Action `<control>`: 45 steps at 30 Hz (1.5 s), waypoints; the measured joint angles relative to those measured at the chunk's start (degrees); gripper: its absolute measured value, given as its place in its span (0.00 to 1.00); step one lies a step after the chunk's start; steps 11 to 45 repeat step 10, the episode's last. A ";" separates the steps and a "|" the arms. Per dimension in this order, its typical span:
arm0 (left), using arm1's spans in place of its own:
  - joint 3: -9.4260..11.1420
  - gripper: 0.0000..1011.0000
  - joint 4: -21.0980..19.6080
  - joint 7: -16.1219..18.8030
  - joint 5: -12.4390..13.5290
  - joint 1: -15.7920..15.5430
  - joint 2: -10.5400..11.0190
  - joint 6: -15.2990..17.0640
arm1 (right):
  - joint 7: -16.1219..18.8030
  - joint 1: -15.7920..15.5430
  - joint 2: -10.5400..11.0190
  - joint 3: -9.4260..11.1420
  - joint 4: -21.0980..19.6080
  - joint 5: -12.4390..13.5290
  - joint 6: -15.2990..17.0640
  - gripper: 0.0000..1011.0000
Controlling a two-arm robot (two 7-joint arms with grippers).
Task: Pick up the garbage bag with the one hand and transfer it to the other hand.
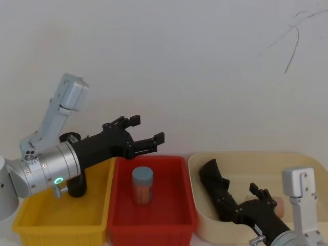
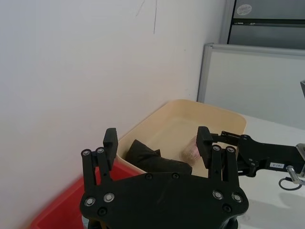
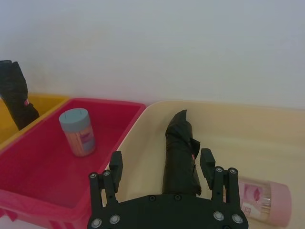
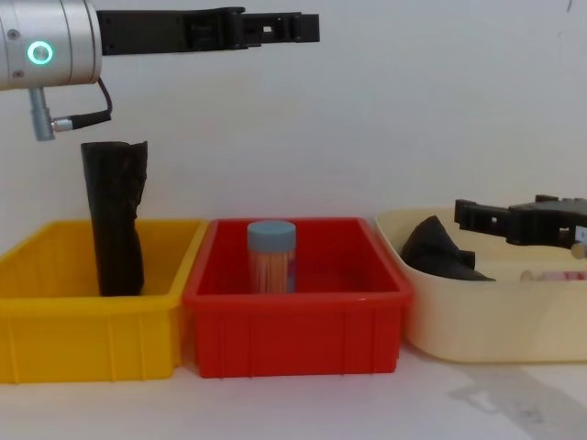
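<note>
The garbage bag point(image 1: 215, 182) is a thick black roll lying in the cream tub point(image 1: 241, 159); it also shows as the bag point(image 3: 180, 152) and the bag point(image 4: 436, 249). My right gripper point(image 1: 260, 190) hovers open over the bag's near end, a little above it, holding nothing. From the wrist, the right gripper point(image 3: 161, 160) has a finger on either side of the roll. My left gripper point(image 1: 147, 130), on its silver green-ringed wrist, stands open and empty high above the red bin point(image 1: 154, 166), reaching toward the right as the left gripper point(image 4: 303, 27).
A blue-lidded jar point(image 1: 142, 185) stands in the red bin. A taller, slimmer black roll point(image 4: 115, 220) with a ragged top stands in the yellow bin point(image 4: 55, 302). A pink jar point(image 3: 264, 200) lies in the cream tub beside the bag. A white wall is close behind.
</note>
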 joint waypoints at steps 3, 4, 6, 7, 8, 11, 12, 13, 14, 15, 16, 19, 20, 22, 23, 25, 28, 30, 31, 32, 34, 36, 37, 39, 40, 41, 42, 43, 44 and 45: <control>0.00 0.99 0.00 0.00 0.00 0.00 0.00 0.00 | 0.06 -0.15 -0.02 -0.05 -0.10 -0.02 -0.06 0.99; 0.00 0.99 0.00 0.00 0.00 0.00 0.00 0.00 | 0.07 -0.19 -0.02 -0.06 -0.13 -0.03 -0.07 0.99; 0.00 0.99 0.00 0.00 0.00 0.00 0.00 0.00 | 0.07 -0.22 -0.03 -0.07 -0.15 -0.03 -0.08 0.99; 0.00 0.99 0.00 0.00 0.00 0.00 0.00 0.00 | 0.09 -0.27 -0.03 -0.08 -0.18 -0.03 -0.12 0.99; 0.00 0.99 0.00 0.00 0.00 0.00 0.00 0.00 | 0.10 -0.30 -0.04 -0.09 -0.20 -0.04 -0.14 0.99; 0.00 0.99 0.00 0.00 0.00 0.00 0.00 0.00 | 0.13 -0.36 -0.05 -0.10 -0.23 -0.04 -0.17 0.99; 0.00 0.99 0.00 0.00 0.00 0.00 0.00 0.00 | 0.13 -0.36 -0.05 -0.10 -0.23 -0.04 -0.17 0.99; 0.00 0.99 0.00 0.00 0.00 0.00 0.00 0.00 | 0.13 -0.36 -0.05 -0.10 -0.23 -0.04 -0.17 0.99; 0.00 0.99 0.00 0.00 0.00 0.00 0.00 0.00 | 0.13 -0.36 -0.05 -0.10 -0.23 -0.04 -0.17 0.99; 0.00 0.99 0.00 0.00 0.00 0.00 0.00 0.00 | 0.13 -0.36 -0.05 -0.10 -0.23 -0.04 -0.17 0.99; 0.00 0.99 0.00 0.00 0.00 0.00 0.00 0.00 | 0.13 -0.36 -0.05 -0.10 -0.23 -0.04 -0.17 0.99; 0.00 0.99 0.00 0.00 0.00 0.00 0.00 0.00 | 0.13 -0.36 -0.05 -0.10 -0.23 -0.04 -0.17 0.99; 0.00 0.99 0.00 0.00 0.00 0.00 0.00 0.00 | 0.13 -0.36 -0.05 -0.10 -0.23 -0.04 -0.17 0.99; 0.00 0.99 0.00 0.00 0.00 0.00 0.00 0.00 | 0.13 -0.36 -0.05 -0.10 -0.23 -0.04 -0.17 0.99; 0.00 0.99 0.00 0.00 0.00 0.00 0.00 0.00 | 0.13 -0.36 -0.05 -0.10 -0.23 -0.04 -0.17 0.99; 0.00 0.99 0.00 0.00 0.00 0.00 0.00 0.00 | 0.13 -0.36 -0.05 -0.10 -0.23 -0.04 -0.17 0.99; 0.00 0.99 0.00 0.00 0.00 0.00 0.00 0.00 | 0.13 -0.36 -0.05 -0.10 -0.23 -0.04 -0.17 0.99; 0.00 0.99 0.00 0.00 0.00 0.00 0.00 0.00 | 0.13 -0.36 -0.05 -0.10 -0.23 -0.04 -0.17 0.99; 0.00 0.99 0.00 0.00 0.00 0.00 0.00 0.00 | 0.13 -0.36 -0.05 -0.10 -0.23 -0.04 -0.17 0.99; 0.00 0.99 0.00 0.00 0.00 0.00 0.00 0.00 | 0.13 -0.36 -0.05 -0.10 -0.23 -0.04 -0.17 0.99; 0.00 0.99 0.00 0.00 0.00 0.00 0.00 0.00 | 0.13 -0.36 -0.05 -0.10 -0.23 -0.04 -0.17 0.99; 0.00 0.99 0.00 0.00 0.00 0.00 0.00 0.00 | 0.13 -0.36 -0.05 -0.10 -0.23 -0.04 -0.17 0.99; 0.00 0.99 0.00 0.00 0.00 0.00 0.00 0.00 | 0.13 -0.36 -0.05 -0.10 -0.23 -0.04 -0.17 0.99; 0.00 0.99 0.00 0.00 0.00 0.00 0.00 0.00 | 0.13 -0.36 -0.05 -0.10 -0.23 -0.04 -0.17 0.99; 0.00 0.99 0.00 0.00 0.00 0.00 0.00 0.00 | 0.13 -0.36 -0.05 -0.10 -0.23 -0.04 -0.17 0.99; 0.00 0.99 0.00 0.00 0.00 0.00 0.00 0.00 | 0.13 -0.36 -0.05 -0.10 -0.23 -0.04 -0.17 0.99; 0.00 0.99 0.00 0.00 0.00 0.00 0.00 0.00 | 0.13 -0.36 -0.05 -0.10 -0.23 -0.04 -0.17 0.99; 0.00 0.99 0.00 0.00 0.00 0.00 0.00 0.00 | 0.13 -0.36 -0.05 -0.10 -0.23 -0.04 -0.17 0.99; 0.00 0.99 0.00 0.00 0.00 0.00 0.00 0.00 | 0.13 -0.36 -0.05 -0.10 -0.23 -0.04 -0.17 0.99; 0.00 0.99 0.00 0.00 0.00 0.00 0.00 0.00 | 0.13 -0.36 -0.05 -0.10 -0.23 -0.04 -0.17 0.99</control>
